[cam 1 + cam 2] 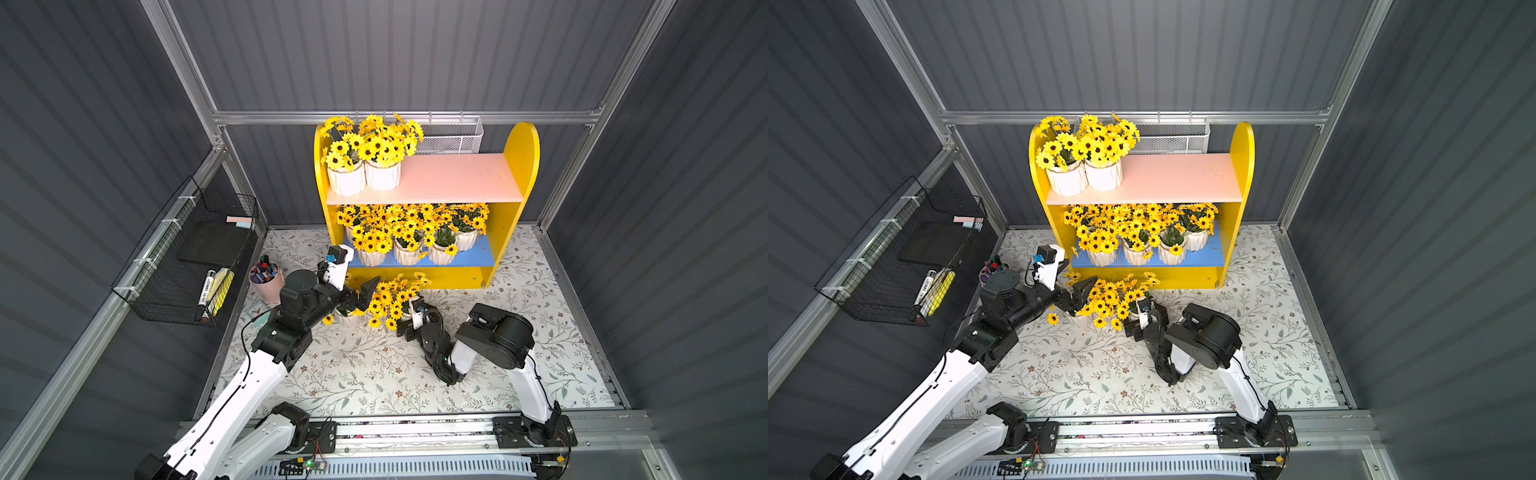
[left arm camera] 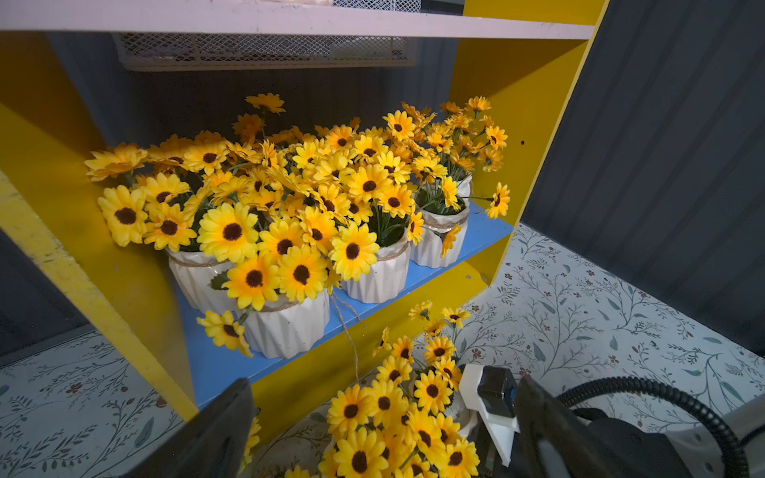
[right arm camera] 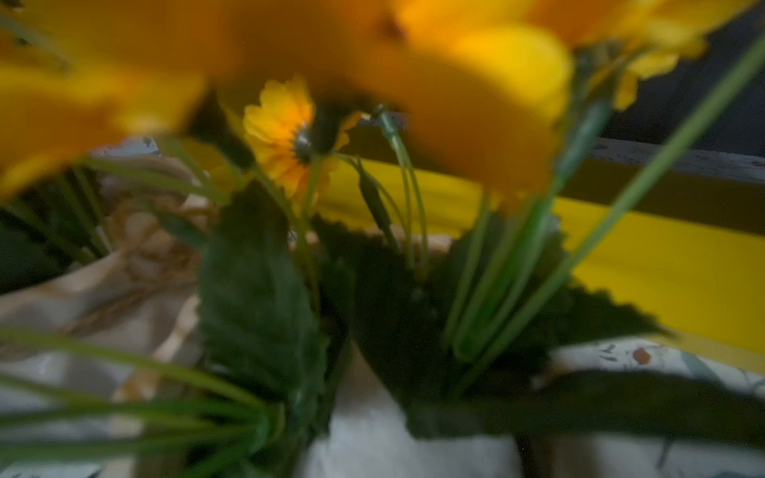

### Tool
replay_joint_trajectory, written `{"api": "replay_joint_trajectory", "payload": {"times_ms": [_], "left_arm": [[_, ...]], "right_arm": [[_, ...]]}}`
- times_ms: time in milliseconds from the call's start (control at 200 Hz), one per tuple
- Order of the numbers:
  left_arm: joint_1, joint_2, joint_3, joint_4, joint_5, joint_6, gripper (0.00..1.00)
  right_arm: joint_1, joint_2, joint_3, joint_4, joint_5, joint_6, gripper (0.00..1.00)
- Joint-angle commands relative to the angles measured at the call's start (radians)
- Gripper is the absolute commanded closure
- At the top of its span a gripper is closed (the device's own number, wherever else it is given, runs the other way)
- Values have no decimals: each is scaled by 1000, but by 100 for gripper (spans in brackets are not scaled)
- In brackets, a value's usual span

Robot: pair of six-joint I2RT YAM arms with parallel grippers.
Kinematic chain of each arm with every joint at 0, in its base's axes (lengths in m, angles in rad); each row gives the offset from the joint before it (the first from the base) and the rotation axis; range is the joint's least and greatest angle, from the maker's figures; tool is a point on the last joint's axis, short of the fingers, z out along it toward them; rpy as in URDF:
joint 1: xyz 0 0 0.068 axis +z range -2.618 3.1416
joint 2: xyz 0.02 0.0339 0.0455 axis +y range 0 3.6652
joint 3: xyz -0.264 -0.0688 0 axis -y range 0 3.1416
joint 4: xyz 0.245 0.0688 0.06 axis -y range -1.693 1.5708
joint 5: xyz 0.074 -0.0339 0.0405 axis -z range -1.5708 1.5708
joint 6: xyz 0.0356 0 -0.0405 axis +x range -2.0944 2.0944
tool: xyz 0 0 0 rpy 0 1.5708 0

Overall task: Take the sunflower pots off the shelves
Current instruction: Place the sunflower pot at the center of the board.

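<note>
Left arm [image 1: 257, 370] stretches in from lower left, left gripper [image 2: 383, 387] spread wide above perhaps two sunflower pots [image 1: 388, 303] on the mat [image 1: 374, 374], centre frame, before the shelves [image 1: 521, 153]; more sit on them. Right arm [image 1: 494, 336] folds low, right gripper [image 1: 406, 326] buried in blooms, jaws open.

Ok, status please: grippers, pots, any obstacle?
Left gripper open, above floor pots. Right gripper low among their flowers, jaws open. Two pots on pink board, more pots on blue board.
</note>
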Motion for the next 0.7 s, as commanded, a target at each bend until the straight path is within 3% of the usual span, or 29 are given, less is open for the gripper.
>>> {"api": "replay_joint_trajectory", "payload": {"times_ms": [0, 695], "left_arm": [[-9, -7, -1, 5, 10, 20, 1], [-10, -8, 6, 2, 22, 20, 1]], "right_arm": [[11, -47, -29, -7, -30, -9, 1], [22, -196, -166, -8, -121, 0, 1]]}}
